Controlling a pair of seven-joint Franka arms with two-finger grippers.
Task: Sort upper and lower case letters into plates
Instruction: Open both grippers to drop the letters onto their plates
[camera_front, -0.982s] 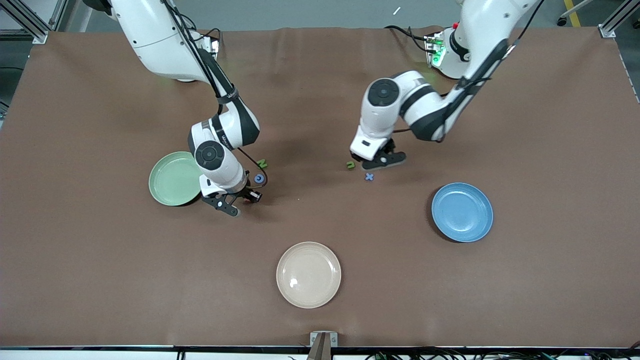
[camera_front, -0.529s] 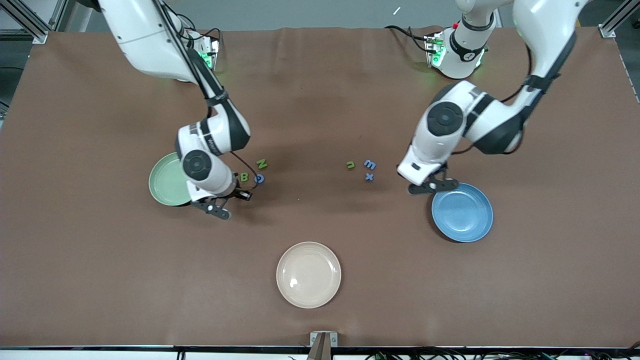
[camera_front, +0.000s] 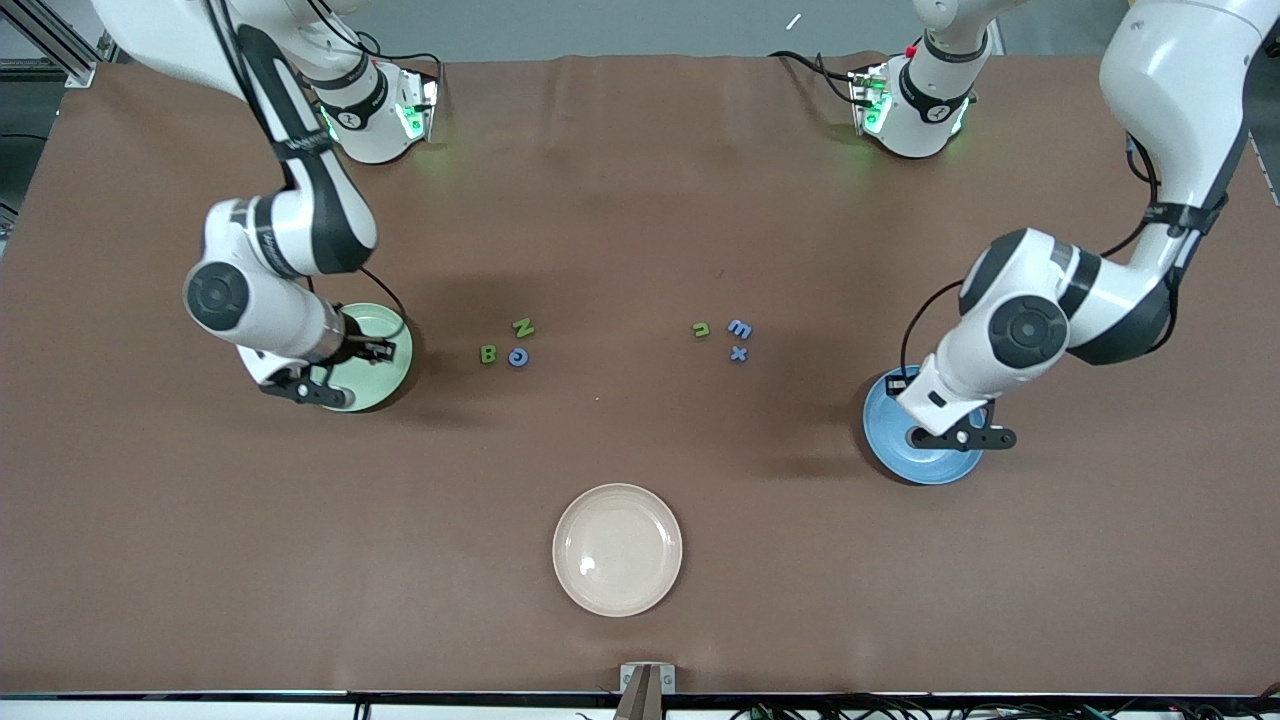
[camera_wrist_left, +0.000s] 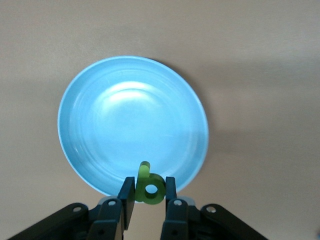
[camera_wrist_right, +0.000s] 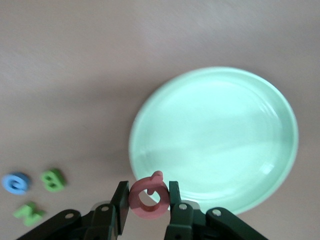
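Note:
The mint green plate (camera_front: 387, 337) lies toward the right arm's end of the table, and the blue plate (camera_front: 930, 463) toward the left arm's end. My right gripper (camera_front: 300, 388) hangs over the mint plate's rim (camera_wrist_right: 215, 135), shut on a pink letter Q (camera_wrist_right: 149, 201). My left gripper (camera_front: 962, 437) hangs over the blue plate's rim (camera_wrist_left: 131, 120), shut on a green lowercase b (camera_wrist_left: 150, 188). Loose letters lie between the plates: green B (camera_front: 488, 354), blue C (camera_front: 518, 357), green N (camera_front: 523, 327), green n (camera_front: 701, 329), blue m (camera_front: 740, 328) and blue x (camera_front: 739, 353).
A cream-beige plate (camera_front: 617, 549) lies nearer to the front camera, midway between the two coloured plates. The brown table cover (camera_front: 640, 200) carries nothing else. The right wrist view also shows the green B (camera_wrist_right: 52, 180), blue C (camera_wrist_right: 16, 183) and green N (camera_wrist_right: 29, 213).
Both arms have swung outward from the loose letters. The right gripper has carried its letter over the mint plate, and the left gripper has carried its letter over the blue plate.

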